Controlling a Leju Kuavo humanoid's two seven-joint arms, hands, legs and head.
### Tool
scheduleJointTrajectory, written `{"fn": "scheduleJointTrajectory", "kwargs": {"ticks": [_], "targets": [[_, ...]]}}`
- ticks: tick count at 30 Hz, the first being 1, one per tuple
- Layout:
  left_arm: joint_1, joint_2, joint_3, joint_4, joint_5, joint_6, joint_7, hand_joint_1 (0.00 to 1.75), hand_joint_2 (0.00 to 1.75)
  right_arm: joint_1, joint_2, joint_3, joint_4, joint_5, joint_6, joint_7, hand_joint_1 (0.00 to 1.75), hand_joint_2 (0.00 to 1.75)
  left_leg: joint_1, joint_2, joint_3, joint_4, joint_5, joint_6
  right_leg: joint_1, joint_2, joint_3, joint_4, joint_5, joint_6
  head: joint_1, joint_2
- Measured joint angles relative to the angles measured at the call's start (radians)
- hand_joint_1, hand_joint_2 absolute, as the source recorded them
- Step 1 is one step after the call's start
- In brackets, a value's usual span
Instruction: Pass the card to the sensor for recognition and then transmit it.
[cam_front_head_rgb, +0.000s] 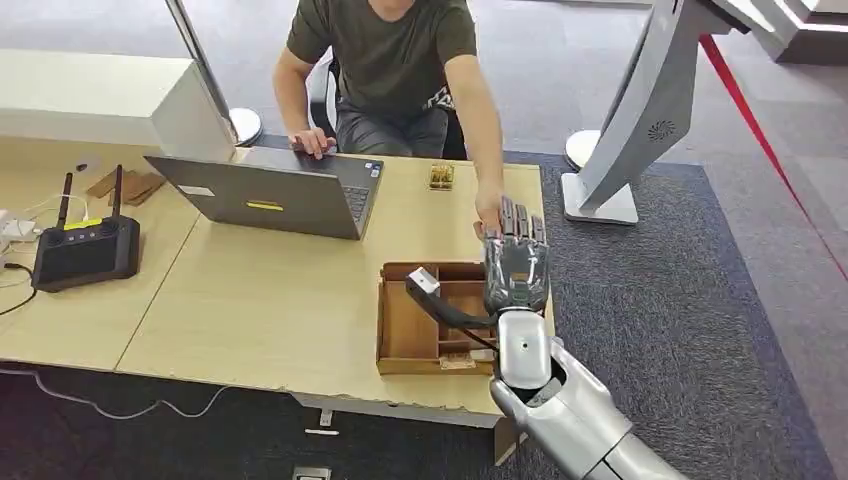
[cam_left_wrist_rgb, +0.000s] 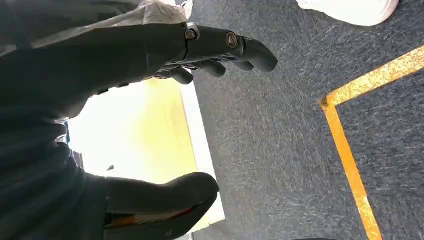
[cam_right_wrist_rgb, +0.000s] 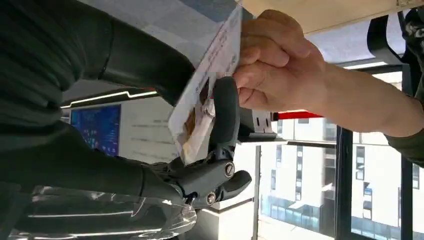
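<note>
A dark grey carpet with an orange floor line surrounds a pale wooden tabletop (cam_front_head_rgb: 250, 310) that runs across the left and middle of the head view. A person sits behind it in the upper middle of the frame, beside an open grey laptop (cam_front_head_rgb: 275, 195). A black controller with two antennas (cam_front_head_rgb: 85, 250) lies at the left edge.

The right hand (cam_front_head_rgb: 516, 262), dark and glossy on a silver arm, is raised at the middle right of the head view, above a shallow brown compartment tray (cam_front_head_rgb: 398, 335) at the tabletop's near edge. In the right wrist view its fingers (cam_right_wrist_rgb: 225, 120) and thumb pinch the card (cam_right_wrist_rgb: 210, 80), a thin flat whitish rectangle with faint print and a brownish patch. The person's hand (cam_right_wrist_rgb: 277, 62) grips the same card from the other side.

By my reading, the task is at the handover: both hands hold the card, so what remains is for the person to let go. Whether the sensor step is done I cannot tell, and I cannot pick out the sensor with confidence.

The left hand (cam_left_wrist_rgb: 150, 115) hangs over the carpet with its fingers (cam_left_wrist_rgb: 240, 47) loosely extended and well apart from the thumb, holding nothing.
</note>
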Motion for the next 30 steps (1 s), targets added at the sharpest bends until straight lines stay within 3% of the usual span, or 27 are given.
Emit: {"fn": "scheduleJointTrajectory", "kwargs": {"ticks": [18,24,30], "targets": [[0.001,0.0,0.0,0.0,0.0,0.0,0.0,0.0,1.75,0.0,0.004,0.0,0.001,0.0,0.0,0.0,1.75,1.75,0.0,0.0,0.0,0.0,0.0,0.0,0.0,0.0,0.0,0.0,0.0,0.0,0.0,0.0],[0.007,0.0,0.0,0.0,0.013,0.01,-0.017,0.0,1.75,0.03,-0.001,-0.023,-0.045,-0.044,-0.101,-0.042,1.75,1.75,0.0,0.0,0.0,0.0,0.0,0.0,0.0,0.0,0.0,0.0,0.0,0.0,0.0,0.0],[0.016,0.0,0.0,0.0,0.018,0.011,-0.025,0.0,1.75,0.098,-0.037,-0.059,-0.147,-0.076,-0.137,-0.064,1.75,1.75,0.0,0.0,0.0,0.0,0.0,0.0,0.0,0.001,-0.001,0.0,0.0,0.0,0.0,0.0]]}}
